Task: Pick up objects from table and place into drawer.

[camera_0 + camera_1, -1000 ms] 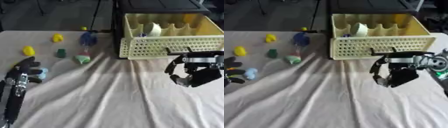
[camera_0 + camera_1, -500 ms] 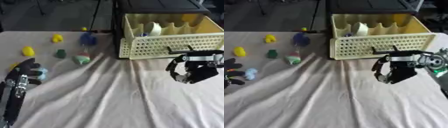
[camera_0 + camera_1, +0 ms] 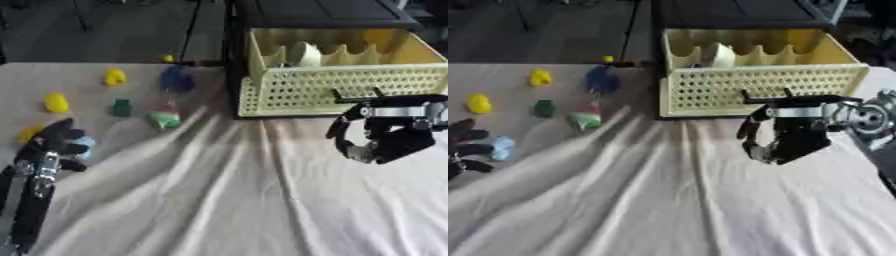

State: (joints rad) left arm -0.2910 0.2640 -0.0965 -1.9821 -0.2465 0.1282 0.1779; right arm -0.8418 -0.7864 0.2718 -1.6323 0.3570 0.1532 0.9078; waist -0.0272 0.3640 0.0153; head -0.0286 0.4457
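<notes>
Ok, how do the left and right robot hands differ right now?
The left robot hand is held above the cloth by a light-blue object, fingers fairly straight; the right robot hand sits in front of the yellow drawer, fingers curled. Both are black and hold nothing.

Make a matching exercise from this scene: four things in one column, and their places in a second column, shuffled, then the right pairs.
Things:
1. blue object
2. white object
3. right robot hand
4. left robot hand

Places:
A. inside the yellow drawer
B. over the cloth, in front of the drawer
C. at the left edge of the table, near a pale blue object
D. on the table, left of the drawer's front corner

Pairs: 1-D, 2-A, 3-B, 4-C
</notes>
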